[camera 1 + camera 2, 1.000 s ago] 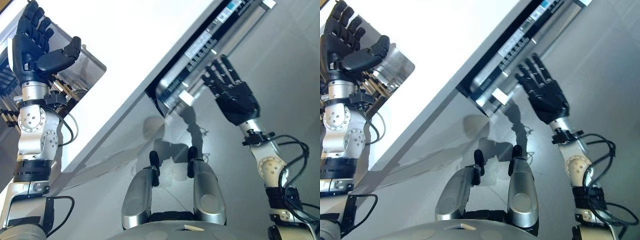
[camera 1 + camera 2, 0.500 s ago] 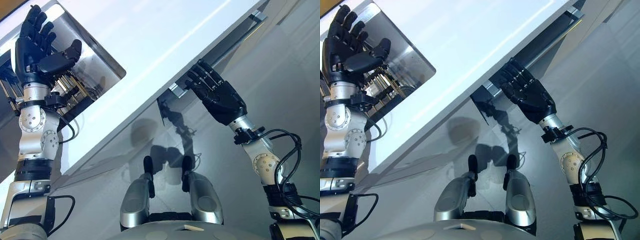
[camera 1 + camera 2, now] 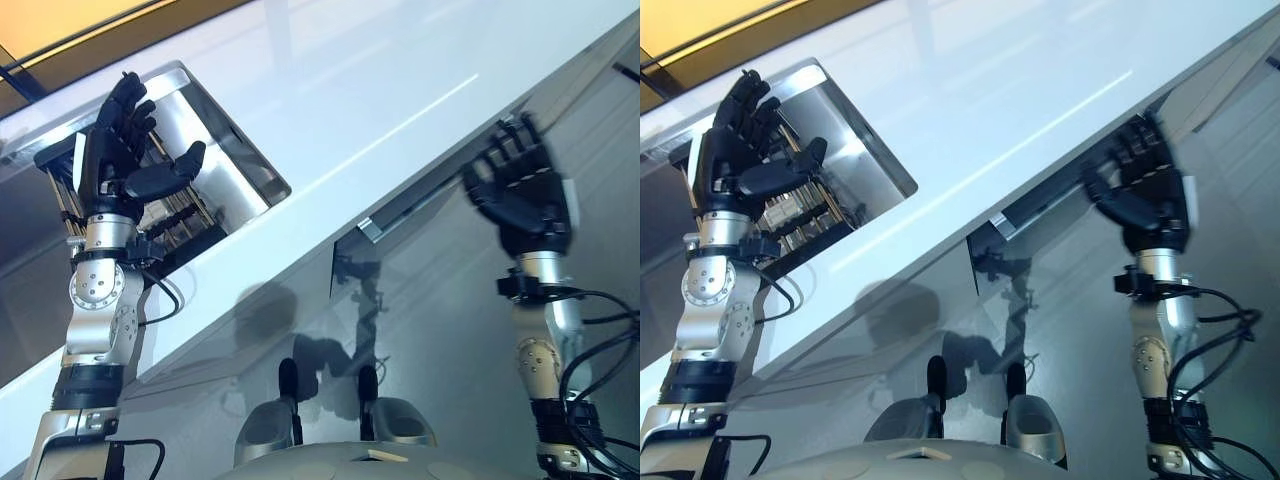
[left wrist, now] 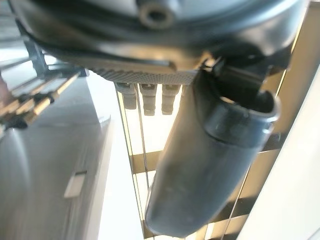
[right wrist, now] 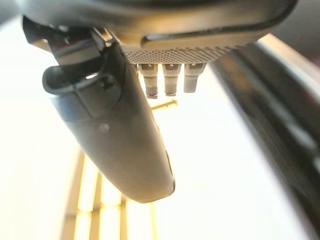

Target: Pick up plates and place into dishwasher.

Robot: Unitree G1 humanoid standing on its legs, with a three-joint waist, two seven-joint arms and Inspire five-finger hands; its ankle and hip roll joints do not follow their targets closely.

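Two robot hands up, both spread and holding nothing: left robot hand [image 3: 118, 150] over the sink [image 3: 225, 170], right robot hand [image 3: 520, 185] just beside the table [image 3: 400, 90] edge, above the dishwasher [image 3: 372, 228]. No plate visible yet. You'd best scan the rack [image 3: 800, 215] inside the sink first; sink walls crowd any reach in.

White counter [image 3: 340, 90] runs diagonally across head views, glossy, light streak along surface. Steel sink [image 3: 215, 165] set into counter, rectangular, walls reflective. Wire rack [image 3: 805, 215] sits inside sink, thin rods in rows, contents unclear. Grey front panel [image 3: 250, 310] below counter edge, reflective. Dark gap [image 3: 985, 250] opens between panel and counter underside. Orange-lit strip [image 3: 60, 25] beyond counter's far edge.
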